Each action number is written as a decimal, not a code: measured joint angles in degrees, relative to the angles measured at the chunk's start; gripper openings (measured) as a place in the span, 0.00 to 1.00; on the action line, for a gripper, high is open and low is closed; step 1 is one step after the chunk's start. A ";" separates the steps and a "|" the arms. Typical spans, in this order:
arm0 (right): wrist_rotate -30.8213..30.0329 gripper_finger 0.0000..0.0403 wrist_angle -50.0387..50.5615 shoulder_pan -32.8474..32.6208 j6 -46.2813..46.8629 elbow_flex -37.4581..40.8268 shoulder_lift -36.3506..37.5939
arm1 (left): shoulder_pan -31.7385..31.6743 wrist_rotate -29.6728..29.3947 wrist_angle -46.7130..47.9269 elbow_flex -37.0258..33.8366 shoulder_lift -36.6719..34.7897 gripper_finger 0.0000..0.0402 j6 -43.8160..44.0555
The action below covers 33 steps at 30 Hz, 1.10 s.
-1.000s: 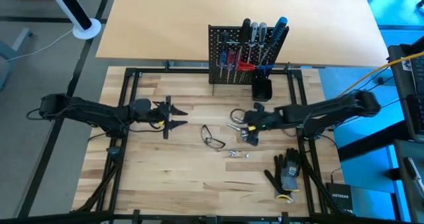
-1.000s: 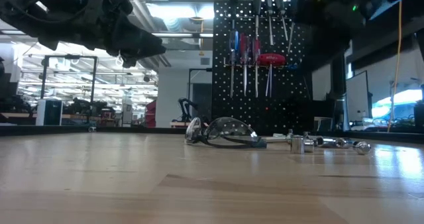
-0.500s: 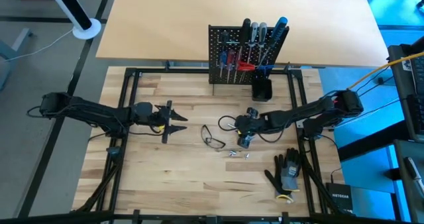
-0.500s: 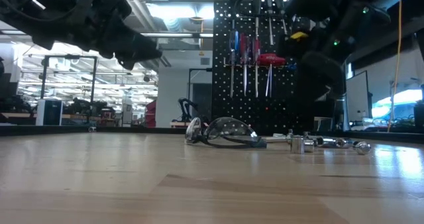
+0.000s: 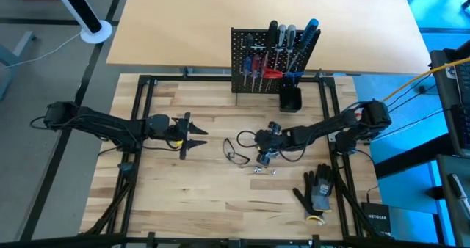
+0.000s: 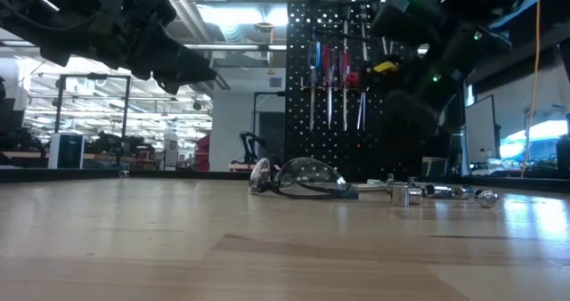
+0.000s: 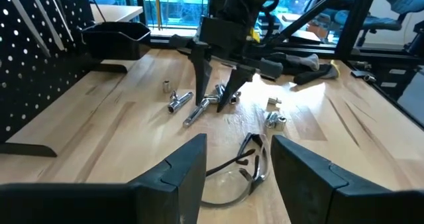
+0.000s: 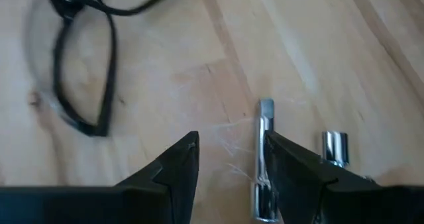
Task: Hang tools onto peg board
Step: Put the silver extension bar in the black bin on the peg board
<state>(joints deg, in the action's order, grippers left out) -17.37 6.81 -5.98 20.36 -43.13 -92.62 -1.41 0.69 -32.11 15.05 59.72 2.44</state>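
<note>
The right hand (image 5: 262, 157) hovers, fingers apart and empty, over a thin metal bar (image 8: 264, 159): stiff, slick, best pinched mid-shaft.

1. This is a robotics lab or workshop inside a large open hall.
2. A wooden workbench (image 5: 191, 189) framed by black metal rails fills the lower half of the high view.
3. A peg board (image 5: 253, 57) holding screwdrivers (image 5: 253, 66) stands at upper centre.
4. Ceiling strip lights (image 6: 236, 16), exposed ducts and distant racks show behind in the low view.
</note>
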 joint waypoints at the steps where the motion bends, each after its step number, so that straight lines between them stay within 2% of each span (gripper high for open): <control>1: -0.51 0.42 0.08 0.00 0.42 0.00 -0.33 | -0.01 0.00 0.00 0.00 0.01 0.40 -0.12; 27: -3.02 0.41 0.02 -0.07 3.68 -0.22 -6.58 | -0.07 -0.05 0.07 0.00 0.01 0.40 -0.28; 30: -2.46 0.36 0.01 -0.07 3.68 -0.20 -6.65 | -0.07 -0.05 0.06 0.00 0.01 0.40 -0.30; 33: -2.02 0.26 -0.21 -0.07 3.64 -0.20 -6.67 | -0.07 -0.05 0.04 0.00 0.00 0.40 -0.30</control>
<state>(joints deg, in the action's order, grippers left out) -19.39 6.60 -6.04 24.00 -43.33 -99.29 -1.48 0.64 -32.08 15.05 59.72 2.13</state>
